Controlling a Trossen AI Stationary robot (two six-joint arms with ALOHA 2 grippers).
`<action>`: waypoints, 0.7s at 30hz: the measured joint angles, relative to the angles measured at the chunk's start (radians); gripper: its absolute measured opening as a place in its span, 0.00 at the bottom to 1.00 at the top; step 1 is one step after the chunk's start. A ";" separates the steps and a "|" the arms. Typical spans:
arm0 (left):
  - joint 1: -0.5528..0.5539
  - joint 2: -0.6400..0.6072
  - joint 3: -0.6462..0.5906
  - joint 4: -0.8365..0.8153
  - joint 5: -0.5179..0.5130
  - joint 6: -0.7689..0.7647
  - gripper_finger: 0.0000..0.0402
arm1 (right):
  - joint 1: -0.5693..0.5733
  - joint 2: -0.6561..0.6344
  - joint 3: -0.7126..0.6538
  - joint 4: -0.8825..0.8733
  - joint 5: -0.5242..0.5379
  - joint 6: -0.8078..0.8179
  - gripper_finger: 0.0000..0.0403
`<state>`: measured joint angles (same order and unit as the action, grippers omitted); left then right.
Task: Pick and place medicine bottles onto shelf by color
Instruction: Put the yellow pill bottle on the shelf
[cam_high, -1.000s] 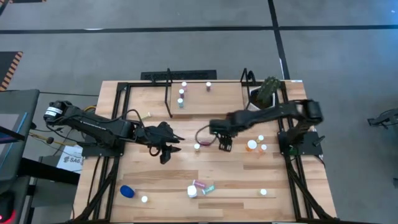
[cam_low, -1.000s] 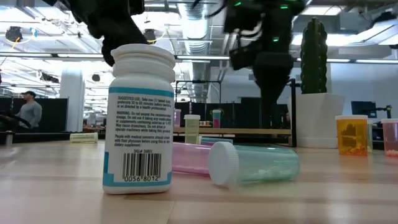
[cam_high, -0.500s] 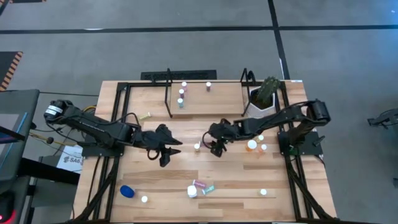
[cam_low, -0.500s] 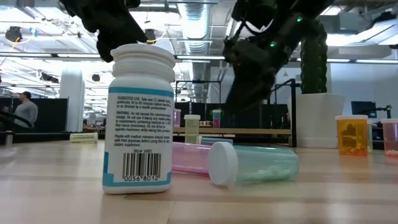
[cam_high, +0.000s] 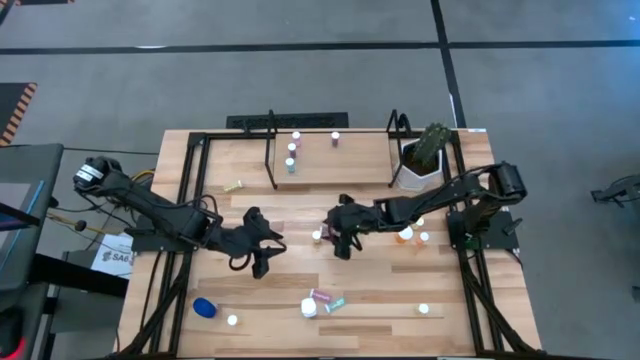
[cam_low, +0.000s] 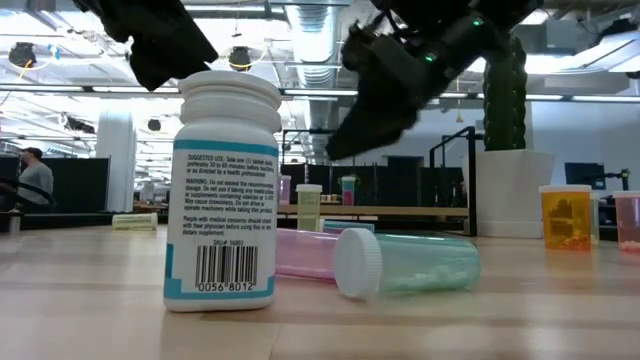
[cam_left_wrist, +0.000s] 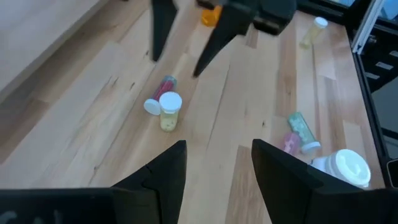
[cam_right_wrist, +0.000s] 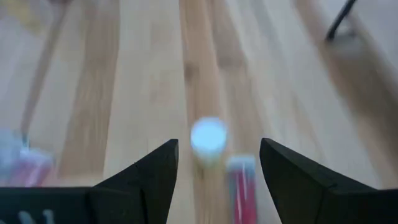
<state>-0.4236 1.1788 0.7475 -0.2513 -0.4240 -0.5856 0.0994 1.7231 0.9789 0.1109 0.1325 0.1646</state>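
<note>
The right gripper (cam_high: 336, 238) has slid leftward, fingers spread, over a yellow bottle (cam_high: 317, 236) mid-table, below the shelf (cam_high: 345, 160); the left gripper (cam_high: 268, 250), also spread, waits nearby.

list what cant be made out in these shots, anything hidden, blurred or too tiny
- Low view: the white bottle up close blocks the table behind it; the shelf shows only in slivers.
- Right wrist view: blurred; the white-capped bottle between the right hand fingers has no readable color.
- High view: shelf bottles too small for labels.
- Left wrist view: the large white cap hides part of its bottle.
</note>
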 joint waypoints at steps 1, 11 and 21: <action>-0.009 0.001 0.000 -0.002 -0.010 -0.003 0.42 | 0.002 0.017 0.001 0.023 0.000 -0.003 0.62; -0.085 0.002 0.000 -0.053 -0.123 -0.093 0.42 | 0.002 0.102 0.004 0.072 -0.003 -0.008 0.62; -0.101 0.002 0.000 -0.068 -0.141 -0.118 0.42 | -0.008 0.150 0.007 0.139 -0.005 0.000 0.62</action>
<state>-0.5247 1.1809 0.7475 -0.3194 -0.5652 -0.7040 0.0910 1.8729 0.9863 0.2503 0.1279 0.1642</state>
